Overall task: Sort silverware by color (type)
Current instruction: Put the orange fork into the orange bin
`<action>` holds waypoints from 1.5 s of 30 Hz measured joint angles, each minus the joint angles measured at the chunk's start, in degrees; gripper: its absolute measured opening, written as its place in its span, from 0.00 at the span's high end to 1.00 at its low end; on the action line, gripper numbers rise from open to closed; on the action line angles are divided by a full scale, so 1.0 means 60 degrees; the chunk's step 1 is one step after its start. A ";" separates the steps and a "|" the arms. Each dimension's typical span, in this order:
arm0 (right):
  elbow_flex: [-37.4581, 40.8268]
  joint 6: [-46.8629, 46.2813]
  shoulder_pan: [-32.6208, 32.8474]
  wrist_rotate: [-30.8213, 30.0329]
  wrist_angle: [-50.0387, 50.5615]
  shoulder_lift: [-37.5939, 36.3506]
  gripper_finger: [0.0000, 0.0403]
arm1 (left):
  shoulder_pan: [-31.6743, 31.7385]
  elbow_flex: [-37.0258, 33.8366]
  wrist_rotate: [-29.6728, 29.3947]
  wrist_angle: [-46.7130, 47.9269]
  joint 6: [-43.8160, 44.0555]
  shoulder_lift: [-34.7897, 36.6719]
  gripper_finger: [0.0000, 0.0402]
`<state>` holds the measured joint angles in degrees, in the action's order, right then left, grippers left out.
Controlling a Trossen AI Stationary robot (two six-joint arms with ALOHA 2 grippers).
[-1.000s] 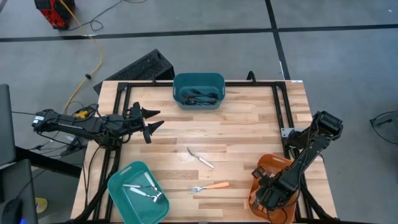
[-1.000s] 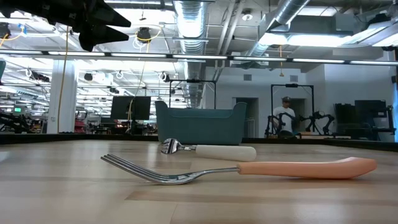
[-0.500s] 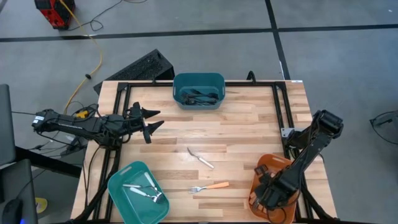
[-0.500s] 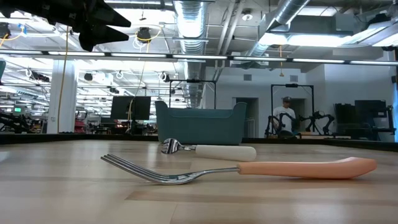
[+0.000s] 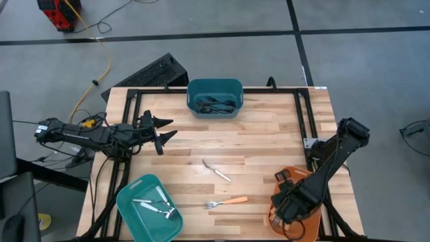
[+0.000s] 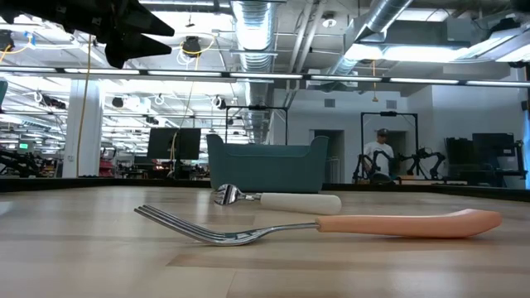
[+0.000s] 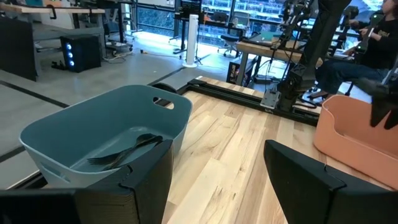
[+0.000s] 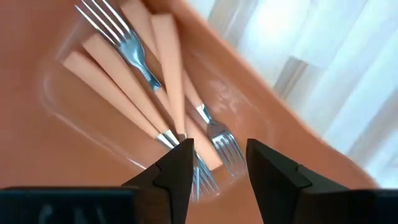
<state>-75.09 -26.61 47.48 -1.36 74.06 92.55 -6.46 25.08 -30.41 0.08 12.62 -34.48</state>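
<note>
Two claws empty, right claw (image 8: 217, 163) parted over orange forks (image 8: 134, 81), left claw (image 7: 214, 180) wide apart.

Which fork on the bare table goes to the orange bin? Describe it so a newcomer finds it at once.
Look at the wooden table, in the open stretch between the light teal bin and the orange bin. The orange-handled fork lies there, nearer the front edge; the white-handled utensil beside it has a pale handle.
</note>
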 joint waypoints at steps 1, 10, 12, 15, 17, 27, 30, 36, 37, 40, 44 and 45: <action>-0.0198 0.0003 -0.0089 -0.0002 0.0106 0.0000 0.58 | 0.0000 0.0000 0.0000 0.0000 0.0004 0.0000 0.42; -0.1314 0.0007 -0.1299 -0.0529 0.0614 0.0000 0.63 | 0.0000 0.0000 0.0000 0.0000 0.0004 0.0000 0.42; -0.1430 0.0014 -0.1705 -0.0529 0.0629 0.0000 0.64 | 0.0001 0.0000 0.0000 -0.0001 0.0006 0.0000 0.42; -0.1577 0.0013 -0.2393 -0.0591 0.0568 0.0000 0.67 | 0.0000 0.0000 0.0004 -0.0002 0.0099 0.0000 0.42; -0.1599 -0.0052 -0.2840 -0.0770 0.0349 0.0000 0.68 | 0.0000 0.0000 0.0007 -0.0004 0.0113 0.0000 0.42; -0.1599 0.0317 -0.4750 -0.1325 -0.1969 0.0083 0.61 | 0.0004 0.0000 0.0007 -0.0211 0.0084 0.0003 0.42; -0.1599 0.0851 -0.4849 -0.1834 -0.2469 0.0080 0.51 | 0.0004 0.0000 0.0007 -0.0209 0.0100 0.0003 0.42; -0.1599 0.0679 -0.5079 -0.3128 -0.3526 0.0084 0.33 | 0.0000 0.0000 0.0339 -0.0175 0.0120 0.0000 0.42; -0.1599 0.0610 -0.5136 -0.3134 -0.3739 0.0087 0.32 | 0.0000 0.0000 0.0341 -0.0175 0.0121 0.0000 0.42; -0.1599 0.0255 -0.5209 -0.3150 -0.4289 0.0087 0.32 | 0.0000 0.0000 0.0342 -0.0175 0.0277 0.0000 0.42; -0.1385 0.0117 -0.5185 -0.3162 -0.4874 0.0084 0.32 | 0.0000 0.0000 0.0424 -0.0164 0.0362 0.0000 0.42; -0.1232 0.0392 -0.5126 -0.3003 -0.5037 0.0084 0.32 | 0.0000 0.0000 0.0467 -0.0149 0.0379 0.0000 0.42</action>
<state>-82.48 -24.26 16.73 -19.38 43.84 93.06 -6.46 25.08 -27.61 -0.82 14.90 -34.48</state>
